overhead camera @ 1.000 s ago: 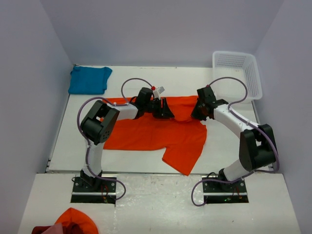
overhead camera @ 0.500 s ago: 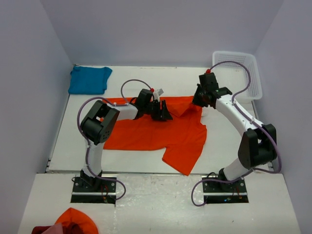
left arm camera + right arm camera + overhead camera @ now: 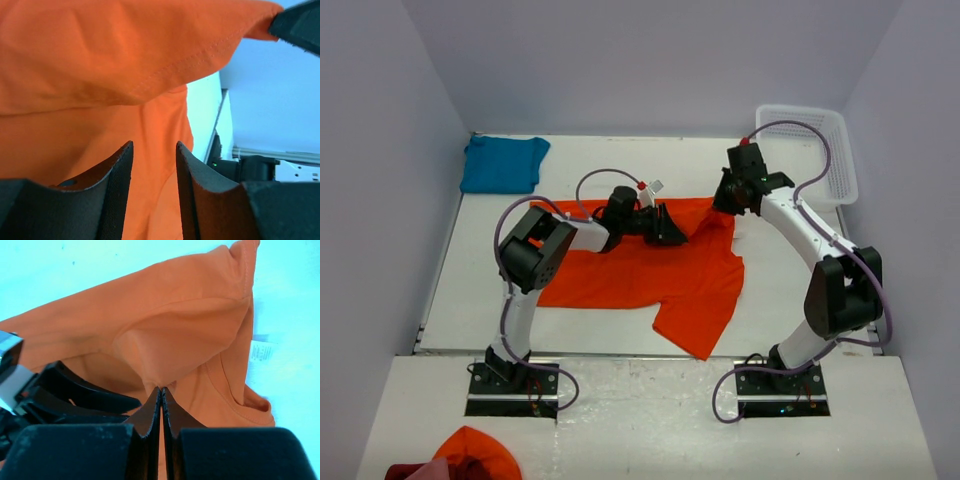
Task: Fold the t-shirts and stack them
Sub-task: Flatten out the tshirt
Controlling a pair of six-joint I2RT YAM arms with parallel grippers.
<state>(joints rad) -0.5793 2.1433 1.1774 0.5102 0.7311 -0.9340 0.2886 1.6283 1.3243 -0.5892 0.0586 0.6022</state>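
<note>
The orange t-shirt (image 3: 650,270) lies spread on the white table, one sleeve hanging toward the near edge. My right gripper (image 3: 728,205) is shut on a pinch of its cloth at the far right, near the collar (image 3: 235,395), and holds it lifted; the white neck label (image 3: 261,352) lies on the table. My left gripper (image 3: 670,232) is open beside it, under the lifted cloth (image 3: 125,55), with nothing between its fingers (image 3: 120,175). The teal-blue t-shirt (image 3: 503,163) lies folded at the far left corner.
A white plastic basket (image 3: 810,150) stands at the far right corner. A heap of orange and red cloth (image 3: 455,458) lies on the near ledge at the bottom left. Grey walls close in the table on three sides.
My right gripper has risen and moved back, lifting the orange cloth with it. My left gripper has moved slightly right, under the lifted fold.
</note>
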